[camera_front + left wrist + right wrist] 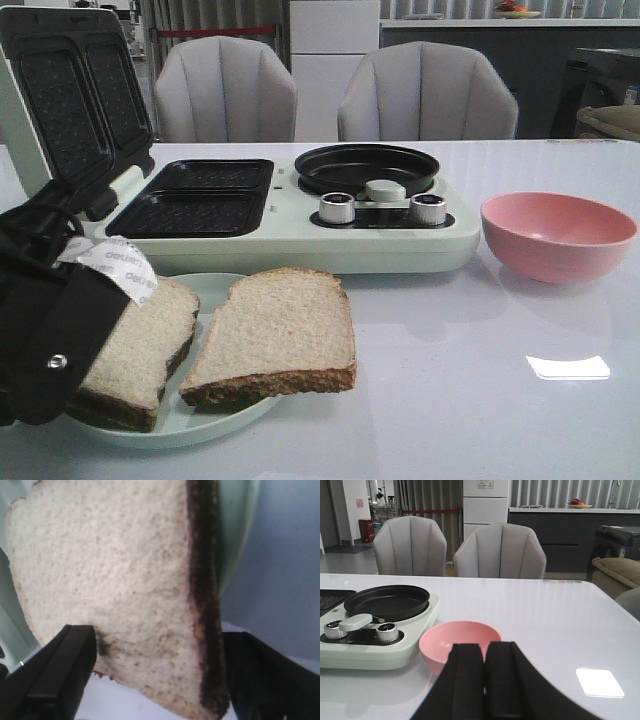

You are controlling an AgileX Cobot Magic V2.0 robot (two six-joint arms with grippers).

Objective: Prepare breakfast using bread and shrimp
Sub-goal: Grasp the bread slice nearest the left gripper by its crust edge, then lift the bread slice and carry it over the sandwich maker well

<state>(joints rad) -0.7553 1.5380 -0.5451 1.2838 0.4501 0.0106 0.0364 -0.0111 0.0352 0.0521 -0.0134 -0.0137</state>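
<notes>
Two slices of bread lie on a pale green plate (200,425) at the front left. My left gripper (159,650) is at the left slice (140,340), which fills the left wrist view (115,570). Its jaws stand wide, one black finger (65,670) against the slice's pale edge and the other (260,675) against the brown crust. The right slice (280,330) leans over the plate's rim, untouched. My right gripper (485,652) is shut with nothing in it, held back from the pink bowl (455,637). No shrimp is in view.
A pale green breakfast maker (300,245) stands behind the plate, with its lid (70,100) raised, two dark sandwich wells (195,205) and a round black pan (365,168). The pink bowl (557,235) sits to its right. Two grey chairs (425,95) stand behind the table.
</notes>
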